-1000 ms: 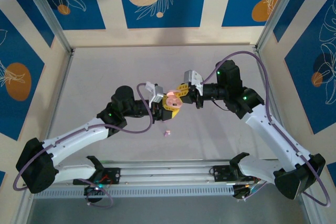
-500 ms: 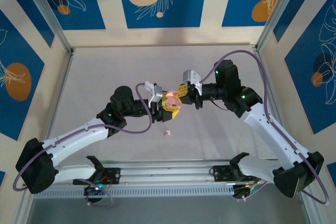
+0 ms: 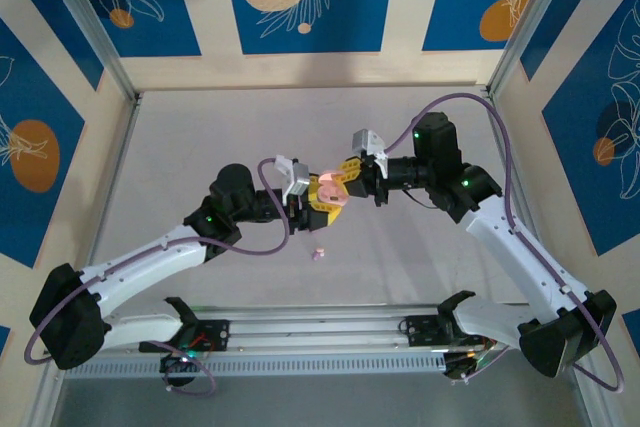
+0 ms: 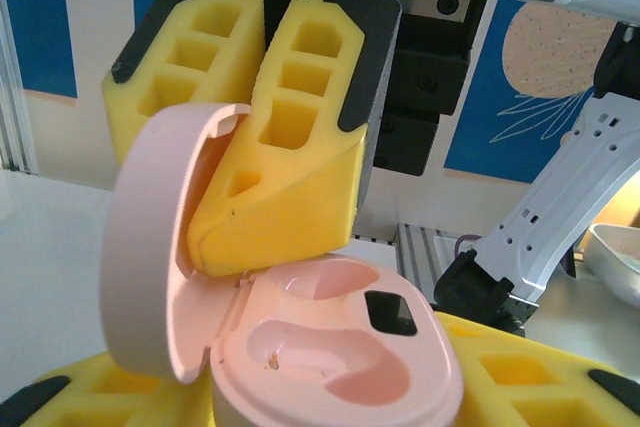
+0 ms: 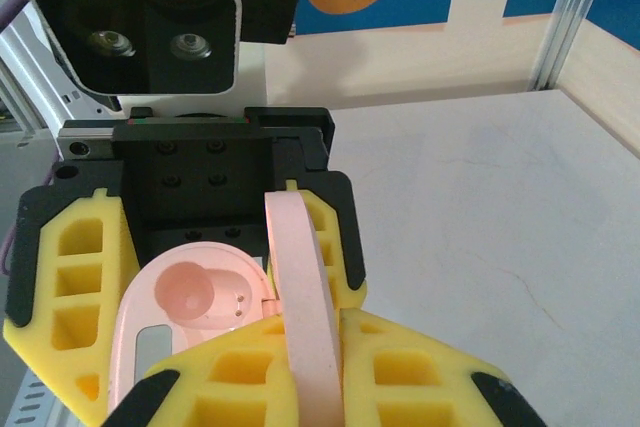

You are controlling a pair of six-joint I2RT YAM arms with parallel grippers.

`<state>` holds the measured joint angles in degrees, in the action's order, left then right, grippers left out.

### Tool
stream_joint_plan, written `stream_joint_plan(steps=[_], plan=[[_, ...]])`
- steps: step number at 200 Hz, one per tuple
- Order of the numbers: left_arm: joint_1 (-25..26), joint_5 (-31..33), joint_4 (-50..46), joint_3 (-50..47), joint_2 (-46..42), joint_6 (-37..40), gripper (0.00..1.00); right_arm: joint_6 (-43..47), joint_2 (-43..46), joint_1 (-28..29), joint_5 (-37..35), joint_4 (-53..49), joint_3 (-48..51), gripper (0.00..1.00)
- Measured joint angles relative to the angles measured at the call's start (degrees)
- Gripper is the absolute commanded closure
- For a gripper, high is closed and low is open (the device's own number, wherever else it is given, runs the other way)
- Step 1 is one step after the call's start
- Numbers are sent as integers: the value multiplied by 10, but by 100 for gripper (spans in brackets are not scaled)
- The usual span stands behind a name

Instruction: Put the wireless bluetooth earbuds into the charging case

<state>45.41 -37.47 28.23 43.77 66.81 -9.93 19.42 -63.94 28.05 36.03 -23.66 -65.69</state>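
The pink charging case (image 3: 327, 190) is held in the air at mid-table between both grippers, lid swung open. My left gripper (image 3: 314, 201) is part open around the case base (image 4: 340, 357); its yellow fingers (image 4: 545, 379) flank the base. Both earbud wells (image 4: 320, 362) are empty. My right gripper (image 3: 343, 180) is shut on the upright lid (image 5: 300, 287), which its yellow pads (image 5: 420, 377) pinch edge-on. In the left wrist view the lid (image 4: 150, 257) stands at the left with a right-gripper finger (image 4: 290, 187) against its inside. One tiny pink earbud (image 3: 318, 255) lies on the table below the case.
The grey tabletop (image 3: 400, 127) is walled by an aluminium frame (image 3: 110, 67) and blue patterned panels. A metal rail (image 3: 320, 322) runs along the near edge between the arm bases. Purple cables loop off both arms.
Both grippers and the case have stayed in place in the top view, still joined. The earbud on the table has not moved.
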Motion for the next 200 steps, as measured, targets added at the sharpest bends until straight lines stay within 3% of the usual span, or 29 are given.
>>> stream_joint_plan(steps=[64,174,200], plan=[[0,0,14,0,0,-5,49,0,0,0,4,0,0,87],[0,-2,12,0,1,-7,74,-4,0,-2,4,3,0,84],[0,-1,12,0,1,-6,76,-9,0,-2,3,3,0,76]])
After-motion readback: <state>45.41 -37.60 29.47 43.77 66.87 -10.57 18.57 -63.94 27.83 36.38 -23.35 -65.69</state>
